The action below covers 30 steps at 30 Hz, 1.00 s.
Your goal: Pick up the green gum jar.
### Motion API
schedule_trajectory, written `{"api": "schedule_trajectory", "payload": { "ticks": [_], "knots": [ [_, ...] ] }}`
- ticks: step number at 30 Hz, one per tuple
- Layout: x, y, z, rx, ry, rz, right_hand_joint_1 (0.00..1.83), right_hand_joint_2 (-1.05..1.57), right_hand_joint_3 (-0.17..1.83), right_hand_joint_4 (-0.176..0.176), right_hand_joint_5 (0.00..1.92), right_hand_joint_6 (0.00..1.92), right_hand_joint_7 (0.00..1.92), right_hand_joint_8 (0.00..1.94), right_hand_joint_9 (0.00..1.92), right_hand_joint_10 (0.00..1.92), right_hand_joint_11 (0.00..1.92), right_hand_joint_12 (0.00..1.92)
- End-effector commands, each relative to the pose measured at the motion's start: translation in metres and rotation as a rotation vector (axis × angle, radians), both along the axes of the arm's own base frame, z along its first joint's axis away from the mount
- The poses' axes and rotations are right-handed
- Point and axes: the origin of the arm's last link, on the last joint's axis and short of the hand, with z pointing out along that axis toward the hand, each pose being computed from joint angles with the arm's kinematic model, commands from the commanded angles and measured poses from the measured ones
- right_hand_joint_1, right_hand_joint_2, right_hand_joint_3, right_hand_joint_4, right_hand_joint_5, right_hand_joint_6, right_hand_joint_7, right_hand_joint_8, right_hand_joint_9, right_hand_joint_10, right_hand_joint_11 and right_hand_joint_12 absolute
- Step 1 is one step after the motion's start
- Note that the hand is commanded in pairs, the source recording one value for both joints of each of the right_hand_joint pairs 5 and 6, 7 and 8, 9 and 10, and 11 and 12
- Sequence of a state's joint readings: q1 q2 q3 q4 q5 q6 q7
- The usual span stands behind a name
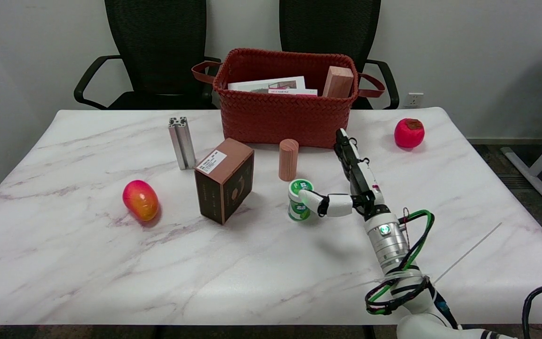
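- green gum jar (298, 200) stands upright on the marble table (87, 263), a bit right of centre, white lid up.
- right hand (352, 181) reaches in from lower right, sits just right of the jar. Thumb (320, 203) stretched left, its tip at the jar's right side; looks like contact, can't confirm from this angle.
- Other fingers (346, 150) extended straight, pointing away toward the basket, well off the jar. Hand is spread, nothing grasped; jar sits on the table.
- wooden cylinder (288, 159) upright just behind the jar, slightly left. Closest obstacle on the far side.
- brown box (224, 186) with white label stands left of the jar, near but apart.
- red woven basket (271, 120) at the back centre, behind cylinder; holds a wooden block (338, 81) and some printed cards (271, 85). Extended fingertips end close to its front right corner.
- aluminium profile piece (182, 142) upright, behind-left of the box.
- mango-like fruit (140, 200), red/yellow, far left of the jar, well apart.
- red persimmon-like fruit (409, 133) at the back right, well apart from the hand.
- Near side of the jar toward the camera is bare tabletop; wrist with green/black cabling (410, 256) runs off lower right.
- Two black chairs (158, 52) behind the table.
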<state>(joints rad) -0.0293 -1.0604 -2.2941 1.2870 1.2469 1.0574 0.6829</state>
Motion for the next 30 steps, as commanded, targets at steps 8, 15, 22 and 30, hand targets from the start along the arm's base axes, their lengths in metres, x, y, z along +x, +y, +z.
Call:
{"api": "schedule_trajectory", "payload": {
  "ticks": [8, 15, 22, 30],
  "knots": [
    [-0.021, 0.002, -0.012, 0.046, -0.032, -0.080, 1.22, 0.24, 0.81, 0.000, 0.00, 0.00, 0.10, 0.10, 0.16, 0.16, 0.00, 0.00],
    [-0.026, -0.001, -0.012, 0.055, -0.046, -0.104, 1.22, 0.23, 0.82, 0.000, 0.00, 0.00, 0.14, 0.14, 0.19, 0.19, 0.00, 0.00],
    [-0.029, -0.006, -0.014, 0.052, -0.063, -0.107, 1.22, 0.22, 0.84, 0.000, 0.00, 0.00, 0.16, 0.16, 0.20, 0.20, 0.00, 0.00],
    [-0.031, -0.016, -0.017, 0.076, -0.068, -0.128, 1.21, 0.21, 0.85, 0.000, 0.00, 0.00, 0.19, 0.19, 0.21, 0.21, 0.00, 0.00]
  ]
}}
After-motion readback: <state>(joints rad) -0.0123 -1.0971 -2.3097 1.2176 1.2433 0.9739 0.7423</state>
